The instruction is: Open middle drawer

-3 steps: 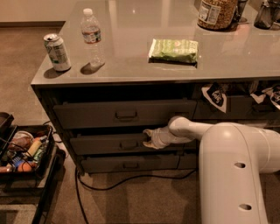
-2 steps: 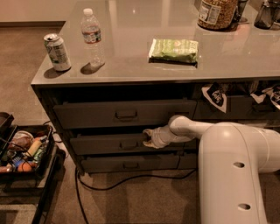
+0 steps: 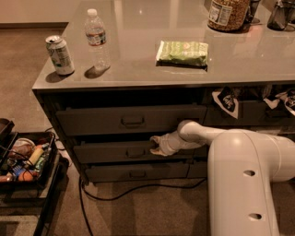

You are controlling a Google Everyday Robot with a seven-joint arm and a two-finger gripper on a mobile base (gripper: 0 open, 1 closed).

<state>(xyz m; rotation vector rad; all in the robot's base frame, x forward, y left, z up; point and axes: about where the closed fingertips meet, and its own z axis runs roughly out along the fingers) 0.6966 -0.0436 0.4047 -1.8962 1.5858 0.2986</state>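
The middle drawer (image 3: 106,152) is a low dark-grey front with a small bar handle (image 3: 136,152), second of three in the cabinet. A dark gap shows above it and none of its inside is visible. My gripper (image 3: 155,145) is at the drawer's upper edge, just right of the handle, at the end of my white arm (image 3: 239,156) reaching in from the right. The taller top drawer (image 3: 92,120) is above it and the bottom drawer (image 3: 106,174) below.
On the countertop (image 3: 138,69) stand a soda can (image 3: 60,55), a water bottle (image 3: 97,39), a green packet (image 3: 182,52) and a jar (image 3: 226,14). Narrower drawers with cloth (image 3: 226,102) are at the right. A black cart of items (image 3: 23,161) stands left. A cable (image 3: 138,189) lies on the floor.
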